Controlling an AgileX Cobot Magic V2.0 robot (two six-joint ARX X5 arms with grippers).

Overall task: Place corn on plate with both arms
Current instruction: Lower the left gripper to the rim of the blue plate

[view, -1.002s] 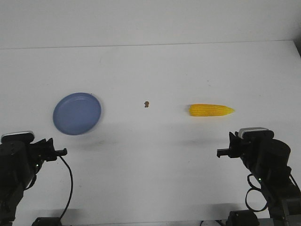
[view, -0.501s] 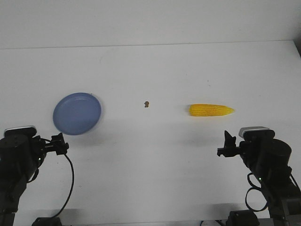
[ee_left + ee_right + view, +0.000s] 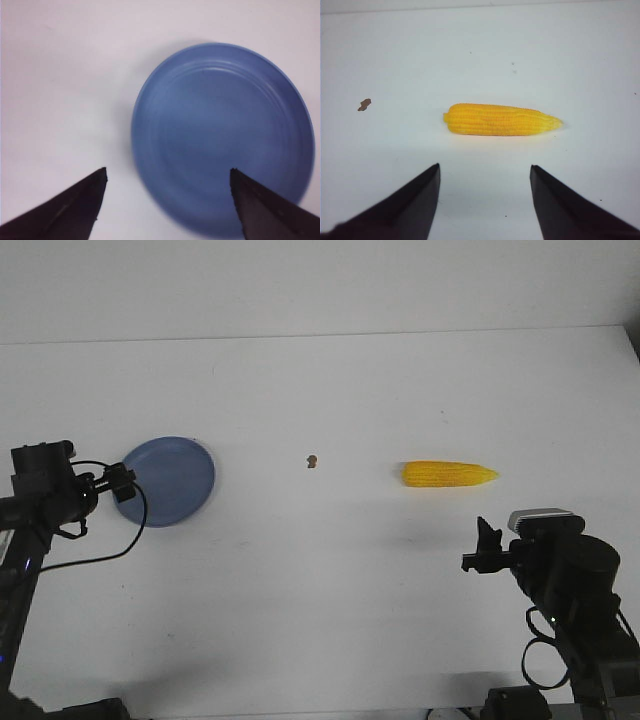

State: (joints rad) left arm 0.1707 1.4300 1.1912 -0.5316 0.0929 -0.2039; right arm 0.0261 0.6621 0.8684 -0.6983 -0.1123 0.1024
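The task looks barely begun: nothing is grasped and the corn is not on the plate. Nearest, the right gripper (image 3: 481, 548) hangs high over the table (image 3: 330, 640) with its jaws spread and empty, the corn just beyond them in the right wrist view. The left gripper (image 3: 122, 481) sits at the plate's near-left edge, jaws likewise apart and holding nothing. Farther out, the corn (image 3: 449, 475) lies flat on the right side, tip pointing right. The plate (image 3: 170, 480) lies bare on the left, well apart from it, with a small brown speck (image 3: 312, 460) between them. Grasping, carrying and placing all remain.
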